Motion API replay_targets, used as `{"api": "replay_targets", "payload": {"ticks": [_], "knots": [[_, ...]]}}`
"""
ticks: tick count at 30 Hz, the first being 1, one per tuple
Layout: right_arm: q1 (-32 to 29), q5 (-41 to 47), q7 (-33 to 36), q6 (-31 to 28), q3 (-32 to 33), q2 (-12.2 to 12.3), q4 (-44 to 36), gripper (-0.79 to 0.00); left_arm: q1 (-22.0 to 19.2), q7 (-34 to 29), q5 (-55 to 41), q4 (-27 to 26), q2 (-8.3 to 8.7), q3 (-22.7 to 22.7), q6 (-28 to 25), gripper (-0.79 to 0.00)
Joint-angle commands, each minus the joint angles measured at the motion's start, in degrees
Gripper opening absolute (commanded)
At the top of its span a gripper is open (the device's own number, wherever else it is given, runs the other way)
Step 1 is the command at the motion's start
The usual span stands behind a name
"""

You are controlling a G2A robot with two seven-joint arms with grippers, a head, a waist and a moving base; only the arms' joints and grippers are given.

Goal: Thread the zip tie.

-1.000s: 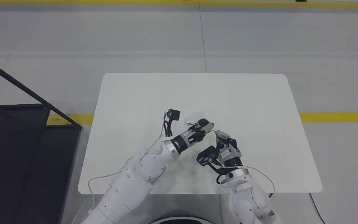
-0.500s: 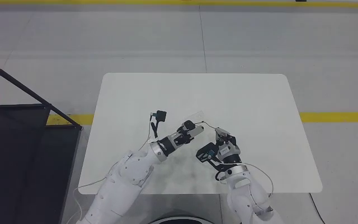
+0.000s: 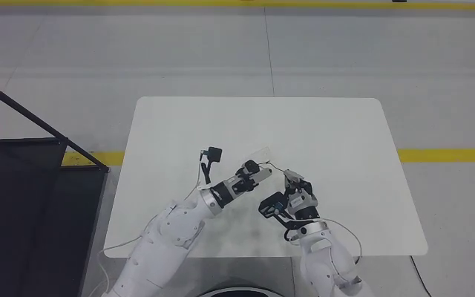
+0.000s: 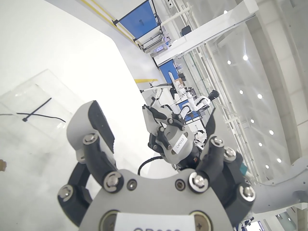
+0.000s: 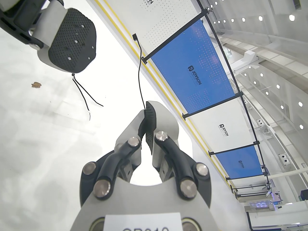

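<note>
Two end effectors meet over the near middle of one white surface [image 3: 341,148]. The right end effector [image 5: 149,106] is pinched together on the tail of a single black zip tie [image 5: 139,73], which stands out from its tips with the small square head at the free end. In the top view this tie runs as a thin dark line towards the left end effector [image 4: 154,114], whose two padded fingers [image 4: 96,118] are spread wide apart with nothing between them. Just beyond, one clear plastic sheet [image 4: 48,82] lies flat on the surface, carrying loose black strands [image 4: 36,114] that cross at a small head; whether these are one tie or two cannot be told. One small brown scrap [image 5: 36,85] lies nearby.
</note>
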Motion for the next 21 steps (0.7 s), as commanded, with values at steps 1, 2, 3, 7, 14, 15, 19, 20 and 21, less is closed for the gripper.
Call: {"api": "replay_targets", "payload": {"ticks": [1,2,3,7,14,15,19,20,21], "knots": [[-0.26,-0.67,0.18,0.12,-0.11,-0.03,-0.25,-0.785,-0.53,1.15,1.1,0.74,-0.17,0.61,-0.62,0.0],[-0.28,-1.05,0.44,0.11,-0.22,-0.07,-0.28,-0.785,-0.71,1.79,1.33,1.18,-0.26,0.89,-0.94,0.0],[-0.26,-1.26,0.66,0.09,-0.41,-0.12,-0.31,-0.785,-0.95,2.24,1.45,1.58,-0.35,1.15,-1.14,0.0],[-0.09,-1.96,1.3,0.04,-1.0,-0.32,-0.15,-0.785,-1.89,3.2,1.4,3.01,-0.65,1.88,-1.99,-0.145],[-0.86,-3.09,2.38,0.6,-1.19,-0.54,-0.54,-0.785,-3.2,3.79,1.69,5.19,-1.06,3.05,-3.3,-0.446],[-0.99,-3.31,3.01,0.88,-1.22,-0.6,-0.57,-0.785,-3.32,3.92,1.7,5.4,-1.1,3.15,-3.4,-0.453],[-1.19,-4.04,4.38,1.54,-1.56,-0.82,-0.73,-0.785,-3.71,4.06,1.63,6.18,-1.25,3.42,-3.69,-0.48],[-1.28,-4.22,4.55,1.61,-1.6,-0.86,-0.75,-0.785,-3.82,3.96,1.57,6.35,-1.28,3.5,-3.76,-0.483],[-1.4,-4.33,4.65,1.7,-1.65,-0.9,-0.85,-0.785,-3.96,3.76,1.51,6.53,-1.31,3.58,-3.81,-0.483]]}}
